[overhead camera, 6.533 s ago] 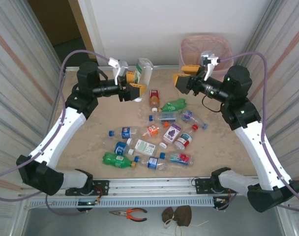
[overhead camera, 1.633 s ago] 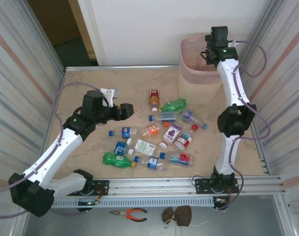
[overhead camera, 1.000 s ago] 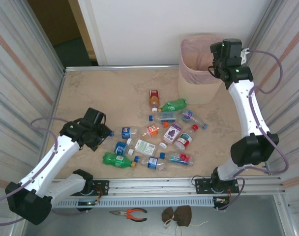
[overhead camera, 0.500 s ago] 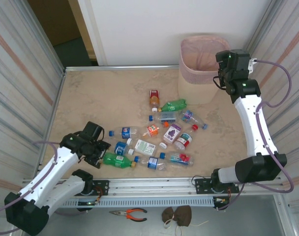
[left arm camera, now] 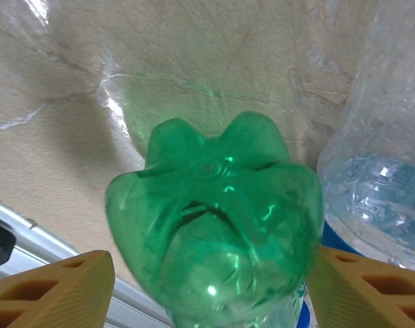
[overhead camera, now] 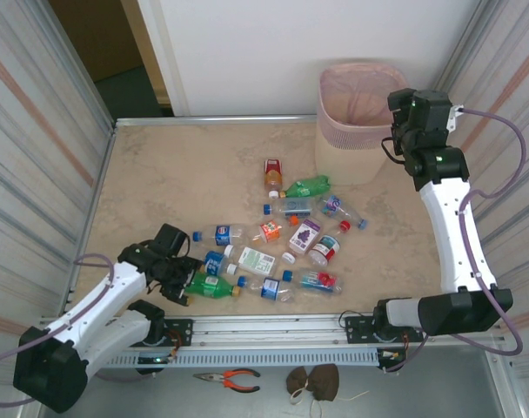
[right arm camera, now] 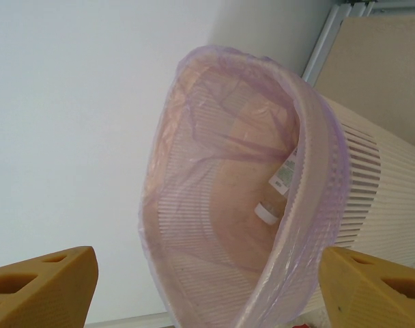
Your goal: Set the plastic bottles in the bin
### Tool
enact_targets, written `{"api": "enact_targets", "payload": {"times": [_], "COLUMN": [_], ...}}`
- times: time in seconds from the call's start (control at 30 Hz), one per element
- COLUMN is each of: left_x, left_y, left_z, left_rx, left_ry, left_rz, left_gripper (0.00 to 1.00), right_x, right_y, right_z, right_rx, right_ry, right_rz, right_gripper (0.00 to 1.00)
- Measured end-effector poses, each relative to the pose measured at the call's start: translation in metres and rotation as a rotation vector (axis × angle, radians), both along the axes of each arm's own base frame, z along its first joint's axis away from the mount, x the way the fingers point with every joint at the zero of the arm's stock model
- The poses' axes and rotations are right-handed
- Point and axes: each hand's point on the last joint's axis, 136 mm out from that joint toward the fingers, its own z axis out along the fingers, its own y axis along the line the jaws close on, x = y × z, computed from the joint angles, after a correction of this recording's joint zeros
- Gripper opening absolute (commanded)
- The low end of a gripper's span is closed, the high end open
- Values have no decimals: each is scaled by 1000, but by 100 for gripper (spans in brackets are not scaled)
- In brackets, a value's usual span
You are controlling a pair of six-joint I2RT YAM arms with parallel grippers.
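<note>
- Bin stands upright at the far right of the table, mouth up.
- Right gripper hangs spread beside the rim.
- Plastic bottles lie scattered mid-table.
- Green bottle lies crosswise, base between the left gripper fingers; whether they pinch it I cannot tell.

The desk is bare across its far-left part, room to pass. Bottles crowd the middle down to the near edge; the bin blocks the far-right corner.
</note>
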Motion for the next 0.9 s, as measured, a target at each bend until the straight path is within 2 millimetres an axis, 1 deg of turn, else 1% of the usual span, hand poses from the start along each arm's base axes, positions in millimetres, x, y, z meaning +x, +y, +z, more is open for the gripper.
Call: {"api": "enact_targets", "payload": {"times": [0.17, 0.3, 0.4, 0.57, 0.7, 0.77, 0.9], "left_x": [1, -1, 1, 1, -1, -2, 5], "left_y": [-1, -1, -2, -3, -1, 2, 3], "left_z": [-12, -21, -21, -20, -16, -10, 15], "left_rx": [-6, 0, -9, -13, -13, -8, -17], "left_ry": [6, 26, 25, 20, 6, -9, -92], "left_rz": [17, 27, 31, 33, 33, 34, 20], "left_gripper": [72, 65, 59, 55, 54, 54, 52], "right_x": [-2, -4, -5, -8, -11, -13, -18], "right_y": [0, 0, -1, -1, -2, -3, -5], "right_z": [0, 1, 3, 6, 8, 10, 15], "right_rx": [-2, -2, -3, -3, -5, -8, -15], "right_ry": [3, 3, -1, -9, -14, -17, -29], "right_rz": [1, 1, -3, -3, -6, -8, -15], "right_gripper": [82, 82, 82, 82, 81, 81, 81]}}
